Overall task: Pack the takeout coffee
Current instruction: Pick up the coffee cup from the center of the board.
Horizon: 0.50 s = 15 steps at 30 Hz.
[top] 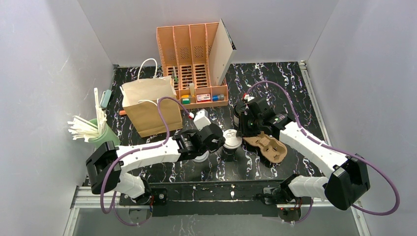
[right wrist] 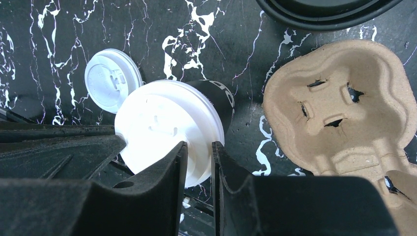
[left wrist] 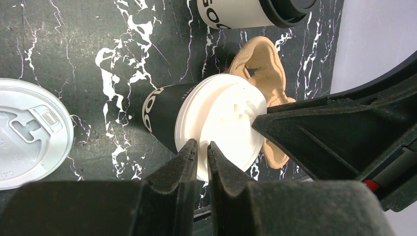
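Observation:
The takeout coffee, a white paper cup with a black lid, stands at the top of the left wrist view. The rim of that lid fills the top edge of the right wrist view. Between the arms stands a black cup with a white lid. My left gripper hovers over the near rim of that white lid, its jaws almost together with nothing between them. My right gripper is over the same lid from the other side. Its jaws stand a narrow gap apart and hold nothing.
A brown pulp cup carrier lies right of the black cup. A loose white lid lies flat under my left arm. Further back stand a brown paper bag, a green cup of white straws and an orange organiser.

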Motion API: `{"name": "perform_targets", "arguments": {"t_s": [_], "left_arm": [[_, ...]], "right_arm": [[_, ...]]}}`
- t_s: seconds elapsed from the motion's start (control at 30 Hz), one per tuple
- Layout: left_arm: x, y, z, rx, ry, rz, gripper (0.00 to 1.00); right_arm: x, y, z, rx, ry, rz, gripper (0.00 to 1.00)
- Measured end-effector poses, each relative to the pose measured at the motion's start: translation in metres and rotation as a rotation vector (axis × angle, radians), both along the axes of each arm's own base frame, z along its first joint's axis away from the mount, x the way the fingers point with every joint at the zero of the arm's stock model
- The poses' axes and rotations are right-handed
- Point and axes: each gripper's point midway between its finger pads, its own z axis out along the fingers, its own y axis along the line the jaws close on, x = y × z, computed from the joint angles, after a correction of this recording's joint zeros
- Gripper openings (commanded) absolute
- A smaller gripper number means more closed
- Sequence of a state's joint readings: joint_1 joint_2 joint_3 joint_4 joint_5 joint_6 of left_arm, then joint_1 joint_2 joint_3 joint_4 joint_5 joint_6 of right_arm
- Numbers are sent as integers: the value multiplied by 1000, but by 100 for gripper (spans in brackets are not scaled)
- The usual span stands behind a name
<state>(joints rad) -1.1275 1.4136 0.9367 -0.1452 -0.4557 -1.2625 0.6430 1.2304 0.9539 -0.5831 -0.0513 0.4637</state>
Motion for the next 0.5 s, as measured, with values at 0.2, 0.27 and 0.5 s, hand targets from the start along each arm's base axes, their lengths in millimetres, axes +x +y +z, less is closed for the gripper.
{"name": "perform_targets", "arguments": {"t_s": [0.2, 0.27, 0.5], "left_arm": [[0, 1, -1, -29, -2, 12, 12], [0, 1, -2, -35, -2, 14, 12], [-1, 1, -5, -62, -3, 23, 12]], "right_arm": [[0, 0, 0, 0, 1, 0, 32], [0, 0, 0, 0, 1, 0, 32], [1, 1, 0, 0, 4, 1, 32]]}}
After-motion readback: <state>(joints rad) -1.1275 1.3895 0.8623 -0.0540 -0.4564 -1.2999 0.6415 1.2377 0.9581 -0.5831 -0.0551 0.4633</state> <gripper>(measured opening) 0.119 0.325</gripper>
